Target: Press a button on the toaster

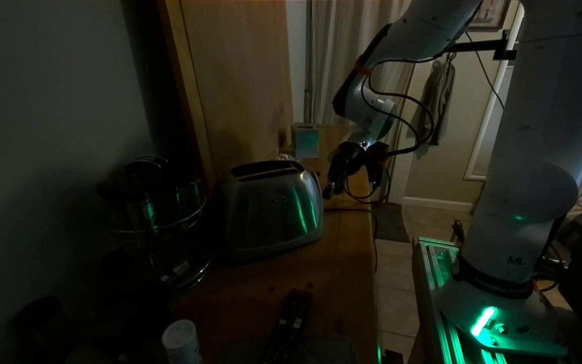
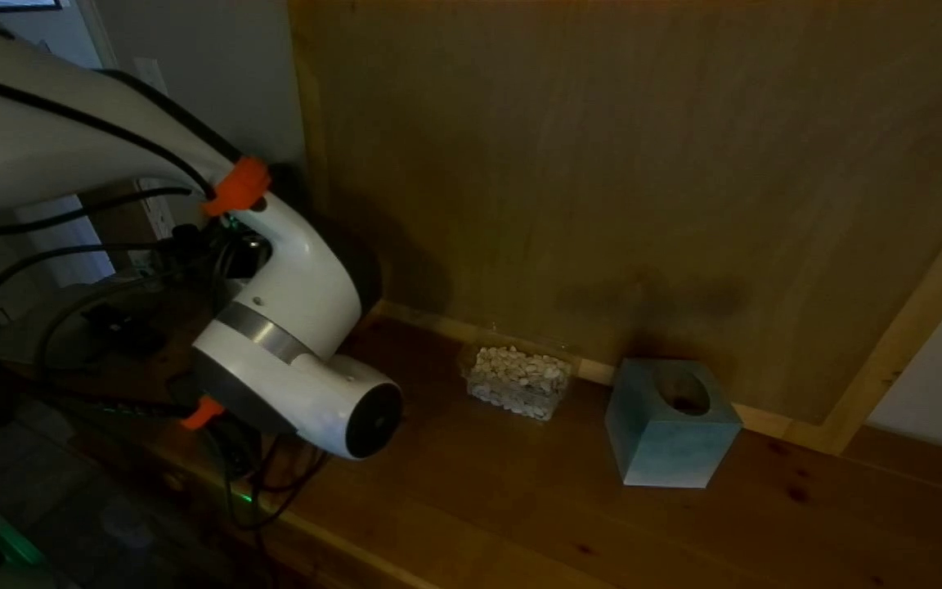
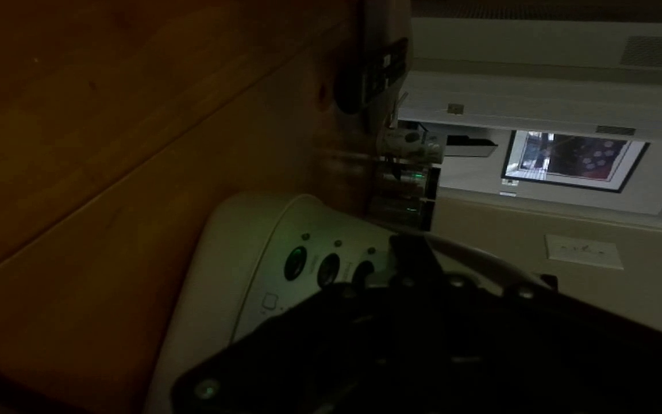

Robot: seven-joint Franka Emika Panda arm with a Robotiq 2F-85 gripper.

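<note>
the jaws look pressed together, right at the button end of the toaster [image 1: 271, 215]. in the wrist view the gripper [image 3: 405, 261] sits by a row of three dark oval buttons [image 3: 328, 270] there and partly hides the last of them; whether it touches that one or is just off it, i can't tell. small dots [image 3: 338, 243] go with the buttons, one each, and a little square mark [image 3: 269, 301] shows on the same face of the toaster.

the toaster stands upright on the wooden counter [image 1: 339, 258], slots [image 1: 265, 174] on top, green glints down its shiny side. it is dim all round. the arm [image 1: 533, 151] arches over to the button end, its base [image 1: 516, 328], with a glowing green lamp [image 1: 484, 321], well apart from the toaster.

at the toaster's other end is a wire rack [image 1: 180, 224], its load too dark to make out. in an exterior view a remote [image 1: 288, 326] lies on the near side of the toaster, and a white can [image 1: 180, 336] stands upright farther from it. beyond the toaster is a clear tub [image 2: 532, 402] of pale bits, and farther past it a pale blue box [image 2: 671, 433] with an oval hole in its top. a wooden panel [image 1: 240, 76] stands behind the toaster.
</note>
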